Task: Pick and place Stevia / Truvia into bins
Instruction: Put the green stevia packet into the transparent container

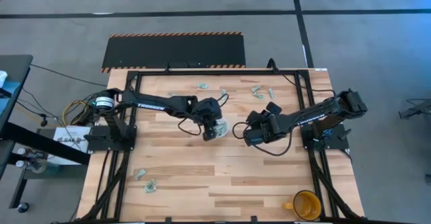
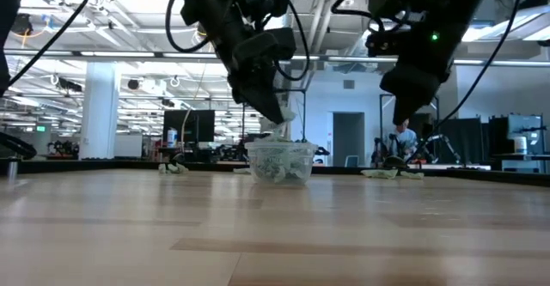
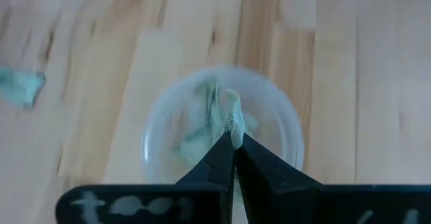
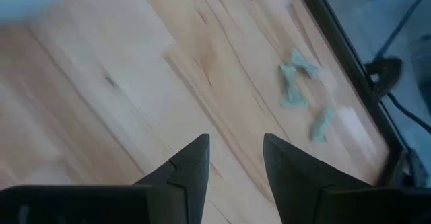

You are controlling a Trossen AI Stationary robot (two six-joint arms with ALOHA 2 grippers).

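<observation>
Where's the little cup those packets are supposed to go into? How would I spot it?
Look near the middle of the wooden table, right under the left gripper, which is shut on a sachet. The clear plastic cup there holds pale green packets, unlike the yellow-orange mug standing at the table's corner.

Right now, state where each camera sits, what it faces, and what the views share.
High: overhead, facing down on table, both arms.
Low: table height, facing the cup, arms above.
Left wrist: over the cup, left gripper shut on a sachet.
Right wrist: right gripper open over bare wood, sachets beyond.
Shared: the cup, in high, low, left wrist.
</observation>
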